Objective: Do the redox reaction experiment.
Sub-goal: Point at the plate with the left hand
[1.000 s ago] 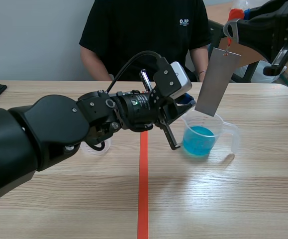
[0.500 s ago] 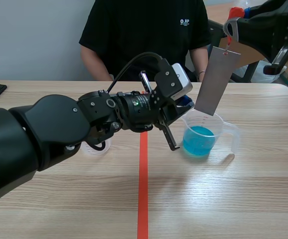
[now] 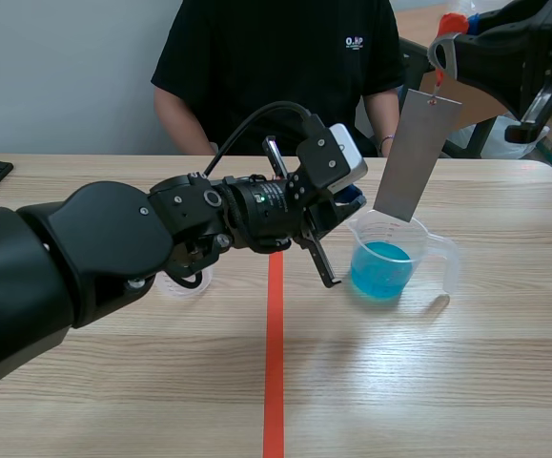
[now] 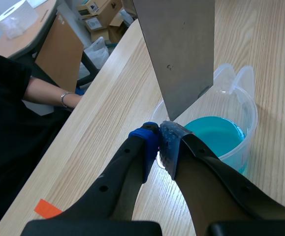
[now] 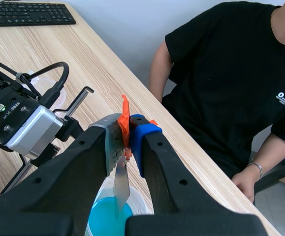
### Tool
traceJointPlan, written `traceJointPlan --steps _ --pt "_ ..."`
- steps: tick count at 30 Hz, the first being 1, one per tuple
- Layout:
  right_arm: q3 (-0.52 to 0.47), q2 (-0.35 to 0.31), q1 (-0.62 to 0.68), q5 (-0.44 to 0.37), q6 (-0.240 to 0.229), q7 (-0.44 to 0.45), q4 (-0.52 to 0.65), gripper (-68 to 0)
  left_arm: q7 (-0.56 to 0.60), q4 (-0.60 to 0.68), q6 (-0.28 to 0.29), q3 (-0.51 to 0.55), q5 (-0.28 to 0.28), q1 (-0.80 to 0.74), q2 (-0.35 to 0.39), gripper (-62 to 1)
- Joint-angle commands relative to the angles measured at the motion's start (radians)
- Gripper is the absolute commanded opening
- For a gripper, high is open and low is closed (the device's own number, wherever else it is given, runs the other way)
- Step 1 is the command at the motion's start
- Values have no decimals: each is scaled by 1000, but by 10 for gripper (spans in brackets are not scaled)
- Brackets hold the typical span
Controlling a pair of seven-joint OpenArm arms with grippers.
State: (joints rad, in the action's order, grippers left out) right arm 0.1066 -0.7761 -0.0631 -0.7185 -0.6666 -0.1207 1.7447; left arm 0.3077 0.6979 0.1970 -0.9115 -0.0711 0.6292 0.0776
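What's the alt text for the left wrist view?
The left gripper is shut beside the near rim of a clear beaker of blue liquid; a grey metal plate hangs over it, lower corner just above the fingertips. A person's forearm shows past the wooden table's edge.

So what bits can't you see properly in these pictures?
Scene view: the empty clear cup is mostly hidden behind the left arm.
Left wrist view: the top of the grey metal sheet is cut off by the edge.
Right wrist view: the right fingers cover most of the clear plastic cup of blue liquid.
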Motion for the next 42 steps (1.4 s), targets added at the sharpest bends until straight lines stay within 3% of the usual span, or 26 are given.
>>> traceJointPlan --steps 1,20,25,33,36,42 --pt "-7 -10 -17 -11 8 16 4 -660 14 15 -4 1 6 22 -16 -563" --pt "-7 -10 -17 -11 8 15 4 -660 21 16 -4 1 0 22 -9 -563" --pt "-7 -10 -17 -11 8 16 4 -660 55 20 -5 1 8 22 32 -563" --pt "-7 -10 -17 -11 8 15 4 -660 42 203 -5 45 135 -62 262 -563" --pt "-7 -10 -17 -11 8 15 4 -660 29 307 -10 84 175 -123 377 -563" --pt "-7 -10 -17 -11 8 15 4 -660 2 520 -32 190 311 -309 642 -563"
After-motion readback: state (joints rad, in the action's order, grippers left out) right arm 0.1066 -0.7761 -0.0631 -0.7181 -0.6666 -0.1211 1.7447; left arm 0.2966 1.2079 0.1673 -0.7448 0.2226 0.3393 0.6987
